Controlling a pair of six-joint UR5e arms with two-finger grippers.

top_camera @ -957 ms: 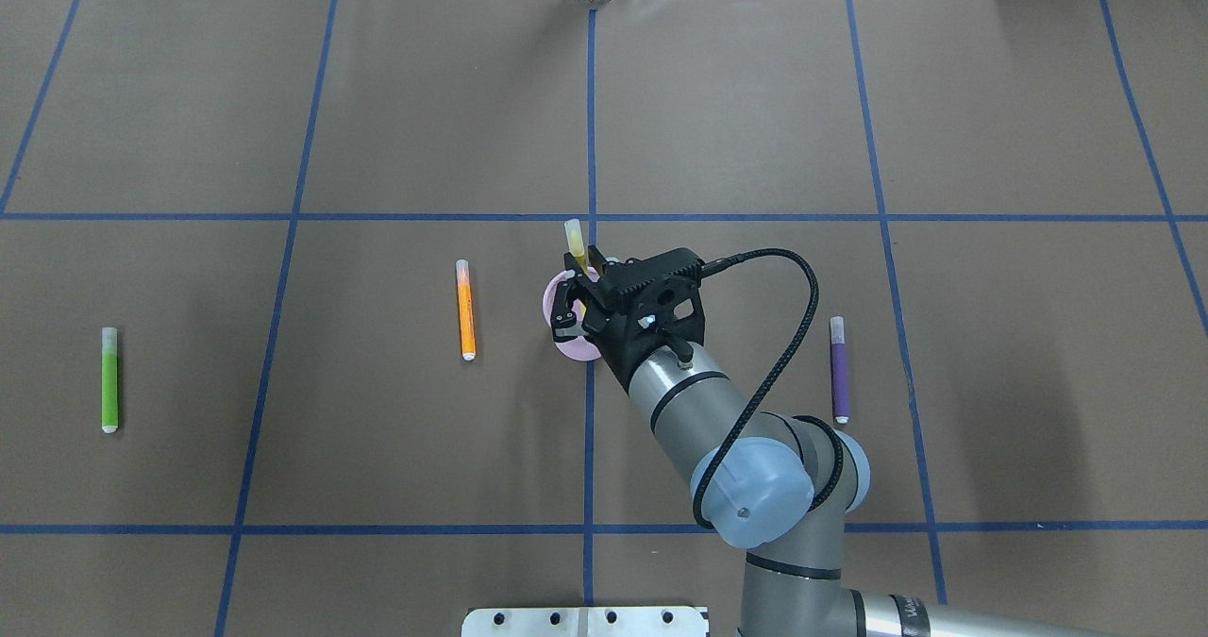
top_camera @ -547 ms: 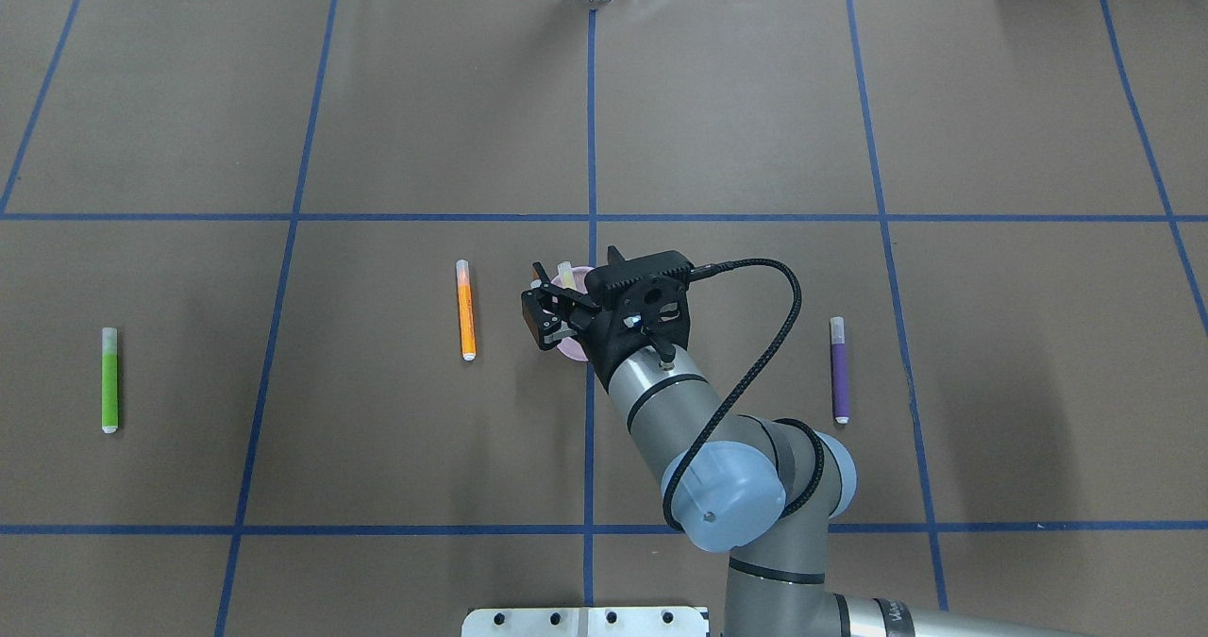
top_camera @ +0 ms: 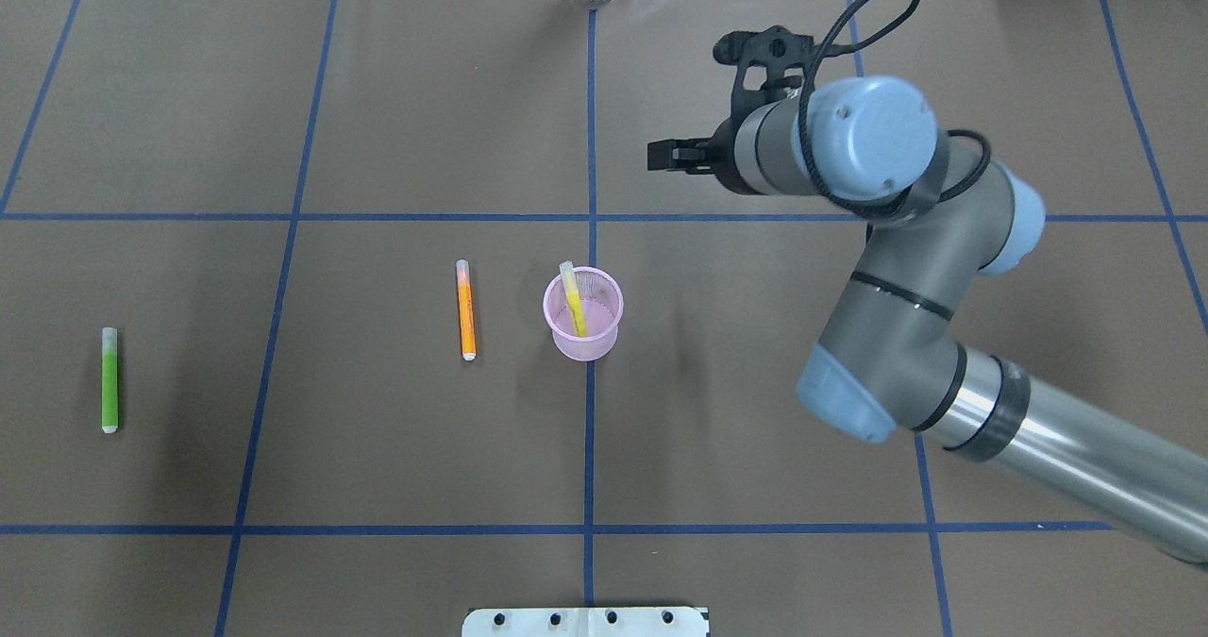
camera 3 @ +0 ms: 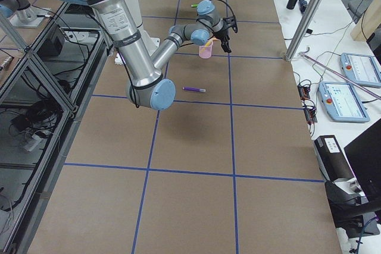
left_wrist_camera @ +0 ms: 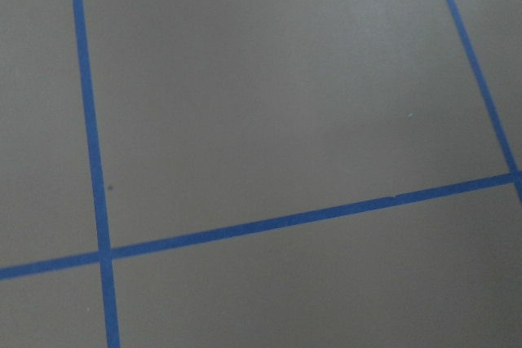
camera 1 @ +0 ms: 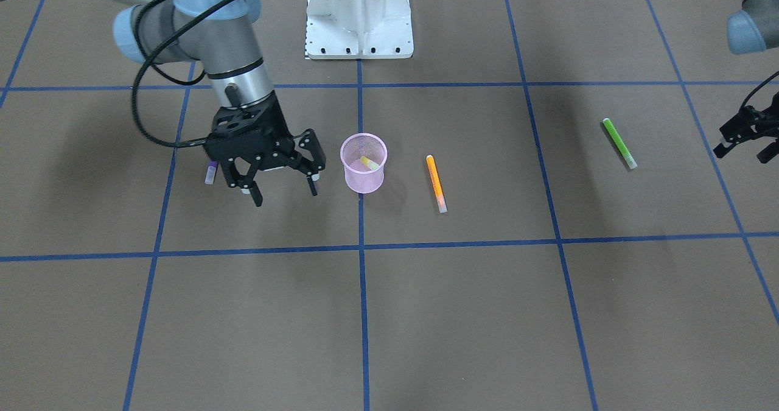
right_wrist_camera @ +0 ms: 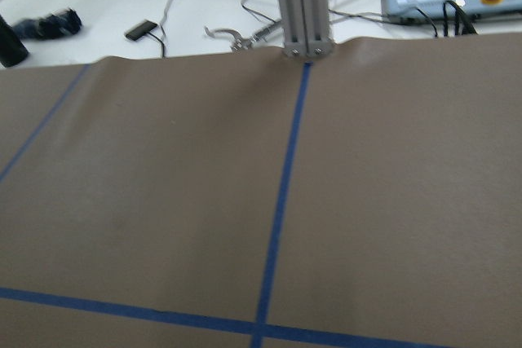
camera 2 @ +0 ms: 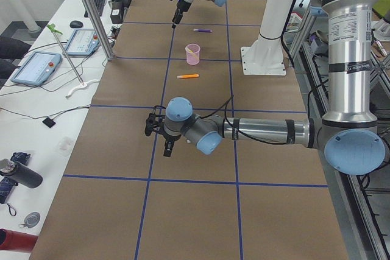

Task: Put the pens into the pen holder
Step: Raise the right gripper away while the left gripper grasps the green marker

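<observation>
Two silver-grey arms, pale blue joint caps, black pincers.
The right arm (camera 1: 237, 76) is brushed metal tube ringed with black bands, with white lettering near the rounded light-blue caps. A black braided cable (camera 1: 134, 103) loops to its black latticed wrist mount. The right pincer (camera 1: 286, 196) has black linkage fingers dotted with small pale screws. The left arm (camera 2: 262, 131) matches it. The white base (camera 1: 359, 15) has dark bolt holes.
</observation>
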